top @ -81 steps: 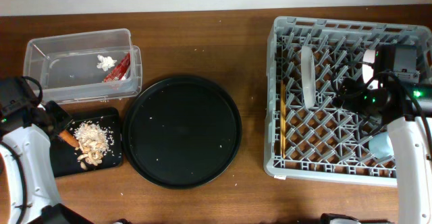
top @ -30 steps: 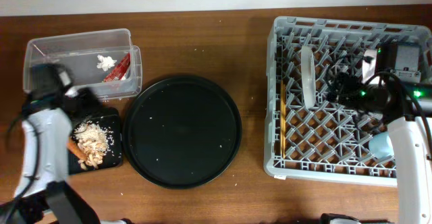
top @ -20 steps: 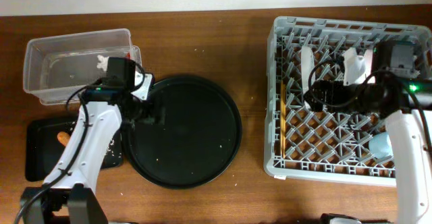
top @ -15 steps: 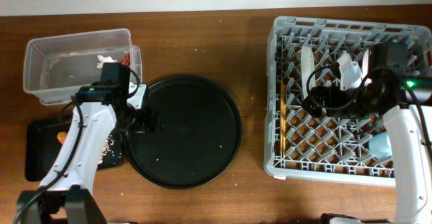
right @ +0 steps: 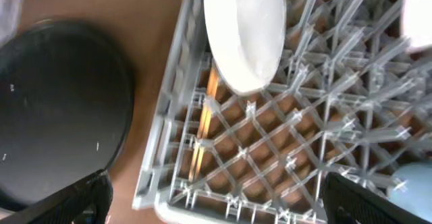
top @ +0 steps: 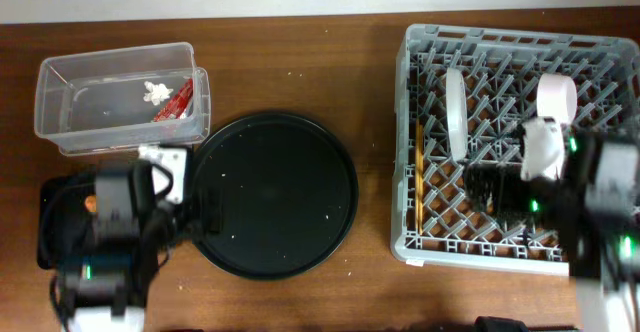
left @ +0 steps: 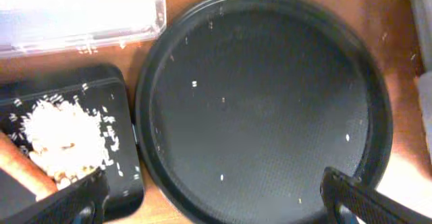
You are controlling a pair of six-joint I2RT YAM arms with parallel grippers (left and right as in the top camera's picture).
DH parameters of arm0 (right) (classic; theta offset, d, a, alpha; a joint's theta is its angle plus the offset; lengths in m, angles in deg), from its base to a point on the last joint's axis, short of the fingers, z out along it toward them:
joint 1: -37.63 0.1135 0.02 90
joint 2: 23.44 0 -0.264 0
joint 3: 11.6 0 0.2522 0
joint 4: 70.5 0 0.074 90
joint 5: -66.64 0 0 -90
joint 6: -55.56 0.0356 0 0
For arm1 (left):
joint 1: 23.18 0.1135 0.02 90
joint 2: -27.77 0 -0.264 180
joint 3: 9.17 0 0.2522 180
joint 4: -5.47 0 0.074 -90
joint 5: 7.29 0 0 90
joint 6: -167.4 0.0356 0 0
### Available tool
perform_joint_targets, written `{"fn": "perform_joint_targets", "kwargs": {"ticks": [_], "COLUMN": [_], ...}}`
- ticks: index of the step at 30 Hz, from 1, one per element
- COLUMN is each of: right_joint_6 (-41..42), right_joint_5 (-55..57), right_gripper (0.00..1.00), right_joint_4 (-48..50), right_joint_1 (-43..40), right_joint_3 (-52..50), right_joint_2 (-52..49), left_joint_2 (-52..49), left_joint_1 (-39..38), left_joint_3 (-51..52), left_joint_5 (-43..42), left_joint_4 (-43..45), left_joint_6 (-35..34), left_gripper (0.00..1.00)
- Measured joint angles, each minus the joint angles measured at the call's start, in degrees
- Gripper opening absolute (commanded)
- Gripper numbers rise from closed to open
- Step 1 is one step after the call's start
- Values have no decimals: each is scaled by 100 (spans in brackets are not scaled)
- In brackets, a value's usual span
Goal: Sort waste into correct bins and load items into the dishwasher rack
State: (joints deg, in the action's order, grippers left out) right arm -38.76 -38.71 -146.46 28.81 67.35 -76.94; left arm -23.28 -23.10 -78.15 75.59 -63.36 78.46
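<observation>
The clear tub (top: 115, 97) holds the white tissue (top: 155, 92) and the red wrapper (top: 176, 104). Food scraps (left: 57, 140) and the orange stick (left: 23, 171) lie on the flat black tray (left: 67, 92). My left gripper (left: 216, 210) hangs open and empty over the left side of the round black tray (left: 263, 109). In the grey rack (top: 500, 237) the white plate (right: 244, 32) stands upright. The chopsticks (right: 206, 126) lie along the rack's left side, with the white-pink cup (top: 557, 97) and the light-blue cup (right: 413, 183) further right. My right gripper (right: 219, 207) is open and empty above the rack's front left.
The large round black tray (top: 272, 194) sits between the bins and the rack, with a few white crumbs on it. My left arm (top: 115, 232) covers much of the flat black tray from above. Brown tabletop shows along the back.
The left arm swung from the flat black tray to the round tray's left edge. The right arm edged a little toward the rack's front.
</observation>
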Motion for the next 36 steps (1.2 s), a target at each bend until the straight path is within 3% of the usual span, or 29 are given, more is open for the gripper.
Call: {"fn": "perform_joint_targets", "kwargs": {"ticks": [5, 8, 36], "right_joint_6": [81, 90, 111], "right_joint_5": [236, 249, 249], "right_gripper": [98, 98, 98], "right_joint_4": [374, 393, 398], "right_joint_1": [0, 0, 0], "right_joint_3": [-693, -732, -896], "right_joint_2": [2138, 2686, 2747], "left_joint_2": [1797, 2070, 2068], "left_joint_1": [0, 0, 0], "left_joint_3": [737, 767, 782], "left_joint_5": [-13, -22, -22], "left_joint_4": [402, 599, 608], "left_joint_6": [-2, -2, -2], "left_gripper": [99, 99, 99]}}
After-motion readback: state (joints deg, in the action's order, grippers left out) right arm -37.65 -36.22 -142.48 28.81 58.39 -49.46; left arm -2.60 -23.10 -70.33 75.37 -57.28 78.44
